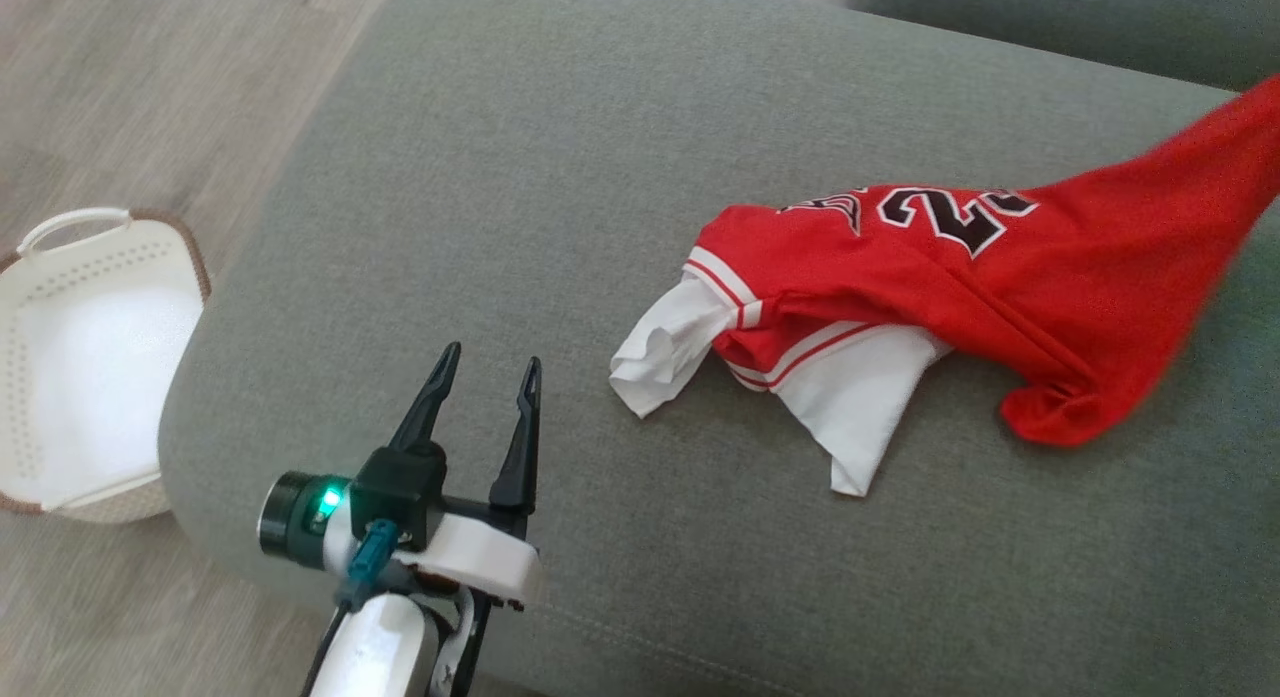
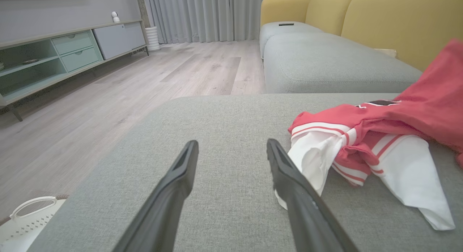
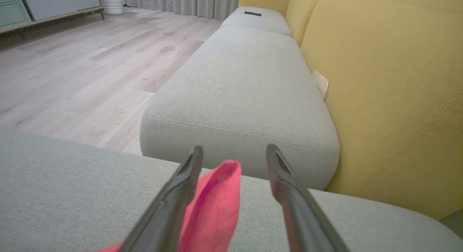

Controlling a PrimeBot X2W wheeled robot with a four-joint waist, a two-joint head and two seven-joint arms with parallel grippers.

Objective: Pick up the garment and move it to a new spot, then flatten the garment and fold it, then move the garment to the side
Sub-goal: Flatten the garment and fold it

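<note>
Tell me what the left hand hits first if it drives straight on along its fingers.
Probably the bare grey cushion ahead: the left hand seems to point slightly down over it. The jersey lies just right of that line, though depth is hard to judge.

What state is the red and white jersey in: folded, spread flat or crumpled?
Crumpled. The red and white jersey lies bunched on the grey fabric cushion, white parts twisted, one red end raised.

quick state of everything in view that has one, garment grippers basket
garment, crumpled on the grey cushion, its far right end raised
left gripper, open, empty, over the cushion
right gripper, open, an end of the garment standing between its jaws
basket, upright, looks empty
</note>
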